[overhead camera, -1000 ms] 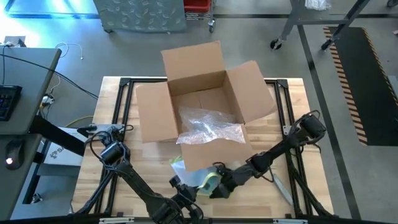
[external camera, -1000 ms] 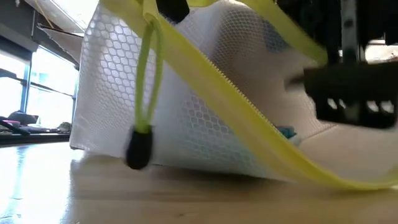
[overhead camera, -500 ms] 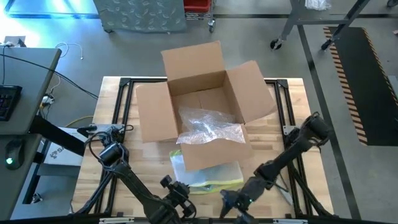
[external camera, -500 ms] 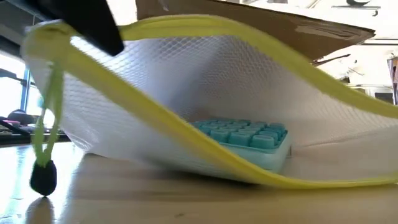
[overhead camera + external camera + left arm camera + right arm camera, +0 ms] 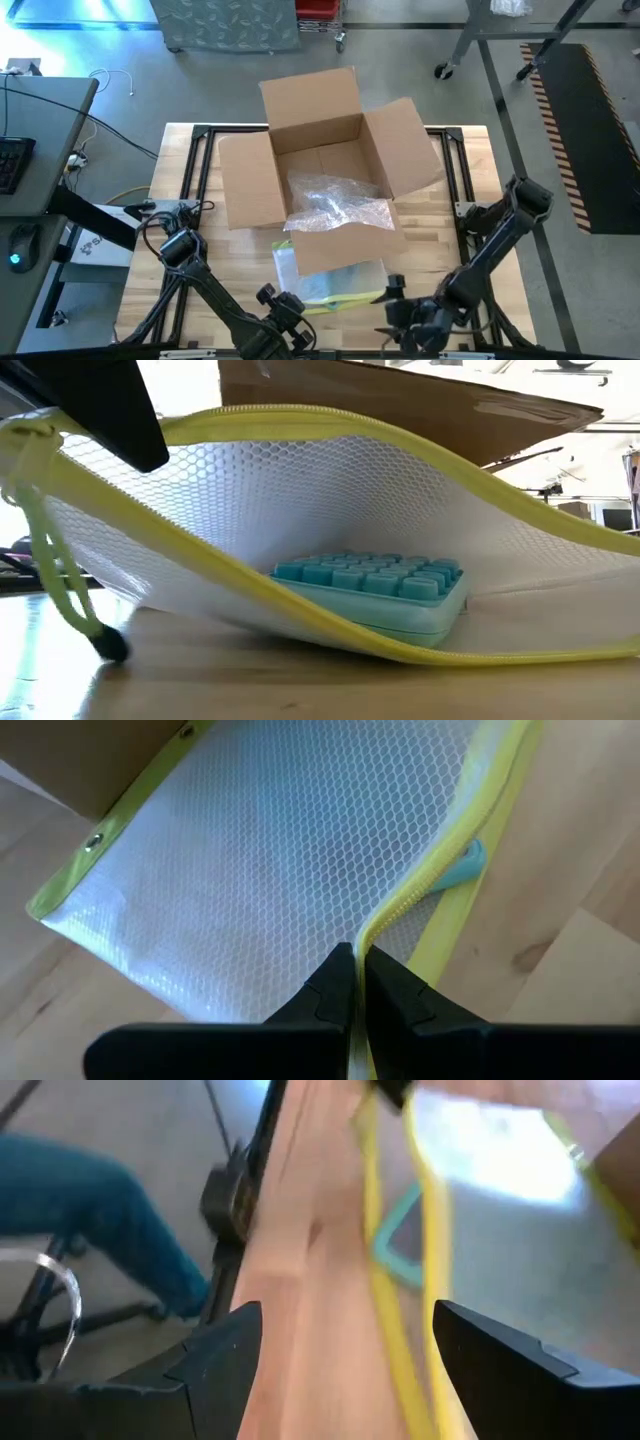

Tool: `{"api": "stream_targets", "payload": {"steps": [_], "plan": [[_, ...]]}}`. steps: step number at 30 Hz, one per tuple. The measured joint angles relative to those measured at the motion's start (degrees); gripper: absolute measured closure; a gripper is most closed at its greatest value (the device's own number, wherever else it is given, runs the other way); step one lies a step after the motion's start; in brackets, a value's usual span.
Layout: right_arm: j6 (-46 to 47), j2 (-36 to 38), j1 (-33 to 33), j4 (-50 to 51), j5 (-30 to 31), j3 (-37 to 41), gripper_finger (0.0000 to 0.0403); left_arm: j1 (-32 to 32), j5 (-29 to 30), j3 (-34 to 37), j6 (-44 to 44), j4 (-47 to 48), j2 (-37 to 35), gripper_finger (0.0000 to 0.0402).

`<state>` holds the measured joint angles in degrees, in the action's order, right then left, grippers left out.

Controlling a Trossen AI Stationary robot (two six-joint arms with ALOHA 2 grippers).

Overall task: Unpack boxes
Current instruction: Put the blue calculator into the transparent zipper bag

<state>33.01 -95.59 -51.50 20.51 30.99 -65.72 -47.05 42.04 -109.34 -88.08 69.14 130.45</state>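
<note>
High view: the brown cardboard box [image 5: 320,170] is sitting at the far middle of the wooden table [image 5: 455,215], flaps spread and crinkly clear film [image 5: 335,207] lying inside. Just in front of its near wall, a mesh pouch with a yellow zipper [image 5: 335,287] is lying flat — a teal keypad [image 5: 385,582] is showing through the open zipper in the low view. The left gripper [image 5: 355,982] is pinching the pouch's zipper edge with fingers closed at the near edge of the table. The right gripper [image 5: 400,318] is hovering near the table's near edge, right of the pouch, fingers spread wide and holding nothing.
</note>
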Motion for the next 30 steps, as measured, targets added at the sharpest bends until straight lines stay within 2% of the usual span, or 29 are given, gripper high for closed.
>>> {"api": "stream_targets", "payload": {"steps": [7,14,22,26,30], "plan": [[3.7,-4.3,-1.6,1.6,2.1,2.2,0.0124,0.0,-0.9,0.0,1.6,0.2,0.0,0.0401],[7.4,-11.1,-1.8,4.0,17.8,2.2,0.0141,0.0,-0.9,0.0,0.4,-0.2,0.0,0.0402],[8.5,-16.5,1.0,10.4,15.9,2.2,0.0164,0.0,-1.5,0.0,0.2,-0.1,0.0,0.0402],[15.4,-17.5,1.8,15.4,16.6,2.2,0.0175,0.0,-1.7,0.0,0.2,-0.2,0.0,0.0402],[30.4,-17.5,1.9,25.0,19.6,2.1,0.0186,0.0,-1.9,0.0,0.2,-0.2,0.0,0.0402]]}}
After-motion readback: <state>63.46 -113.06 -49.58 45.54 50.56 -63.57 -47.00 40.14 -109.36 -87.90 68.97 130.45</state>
